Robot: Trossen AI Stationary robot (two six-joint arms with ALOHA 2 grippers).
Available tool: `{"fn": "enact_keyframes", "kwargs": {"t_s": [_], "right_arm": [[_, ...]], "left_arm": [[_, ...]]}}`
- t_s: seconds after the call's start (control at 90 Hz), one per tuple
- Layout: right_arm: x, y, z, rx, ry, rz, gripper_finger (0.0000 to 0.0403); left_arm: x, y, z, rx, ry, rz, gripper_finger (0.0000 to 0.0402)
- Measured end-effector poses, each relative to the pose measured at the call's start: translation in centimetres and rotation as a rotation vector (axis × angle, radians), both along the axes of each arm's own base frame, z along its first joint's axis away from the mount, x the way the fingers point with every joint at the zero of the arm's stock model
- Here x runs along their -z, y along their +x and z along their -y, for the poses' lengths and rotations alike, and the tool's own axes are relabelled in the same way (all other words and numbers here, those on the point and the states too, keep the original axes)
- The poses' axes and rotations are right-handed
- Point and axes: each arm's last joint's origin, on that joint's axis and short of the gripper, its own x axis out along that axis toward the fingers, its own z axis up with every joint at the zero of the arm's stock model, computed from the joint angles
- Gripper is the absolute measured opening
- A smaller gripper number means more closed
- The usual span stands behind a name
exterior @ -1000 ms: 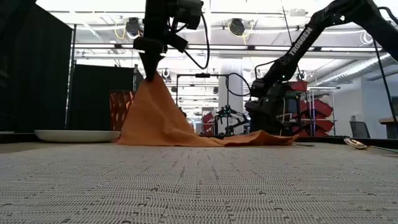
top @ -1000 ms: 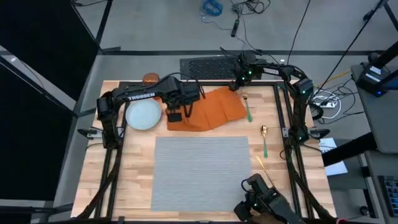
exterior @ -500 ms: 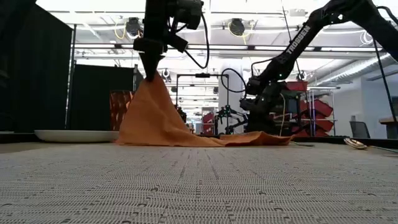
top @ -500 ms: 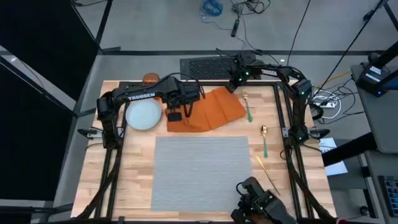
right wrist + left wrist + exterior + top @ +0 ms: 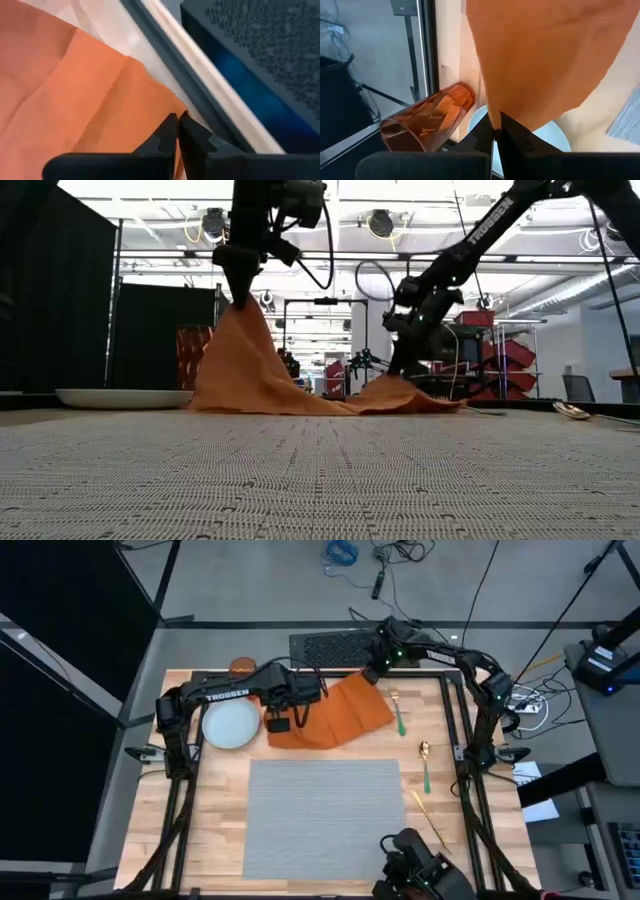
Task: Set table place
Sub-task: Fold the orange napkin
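Note:
The orange napkin (image 5: 338, 716) lies on the table (image 5: 210, 830) beyond the grey placemat (image 5: 325, 815), its middle resting on the wood. My left gripper (image 5: 280, 726) is shut on its left end, raised into a peak (image 5: 240, 315). My right gripper (image 5: 372, 673) is shut on its far right corner. The pale-blue plate (image 5: 230, 725) and the orange tumbler (image 5: 242, 667), which stands upright, are to the left. Green-handled cutlery (image 5: 424, 768) lies on the right. My left gripper pinches an edge of the napkin (image 5: 492, 117) between its two fingers, coming from above and pointing down. That end is lifted high; the cloth hangs down from it as a tent to the table (image 5: 250, 395). My right gripper pinches the napkin's far right corner (image 5: 176, 109) between its two fingertips, slanting down from the far side. The corner is raised a little off the wood (image 5: 398, 383), the cloth below it slack.
A black mat (image 5: 335, 648) sits beyond the table's far edge. A fork (image 5: 398, 716), a spoon and a knife (image 5: 430, 820) lie along the right side of the placemat. A dark device (image 5: 420, 875) stands at the near edge.
My right gripper has gone up and a little toward the table's left edge with the napkin's far right corner. That end, flat on the wood before, now stands bunched in a low hump. The left end stays lifted as before.

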Motion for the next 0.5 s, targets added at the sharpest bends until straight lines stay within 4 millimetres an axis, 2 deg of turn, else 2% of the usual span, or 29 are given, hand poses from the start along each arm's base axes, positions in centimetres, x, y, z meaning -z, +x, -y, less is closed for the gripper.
{"fn": "enact_keyframes", "kwargs": {"t_s": [0.156, 0.5], "right_arm": [[-2.1, -0.4, -0.8, -0.004, -0.036, 0.023, 0.0], [-7.1, -0.5, -3.9, -0.032, -0.152, 0.05, 0.0]], "left_arm": [[-0.9, -0.5, 0.1, -0.014, 0.04, 0.031, 0.0], [-5.3, -3.8, 1.1, -0.084, 0.112, 0.185, 0.0]]}}
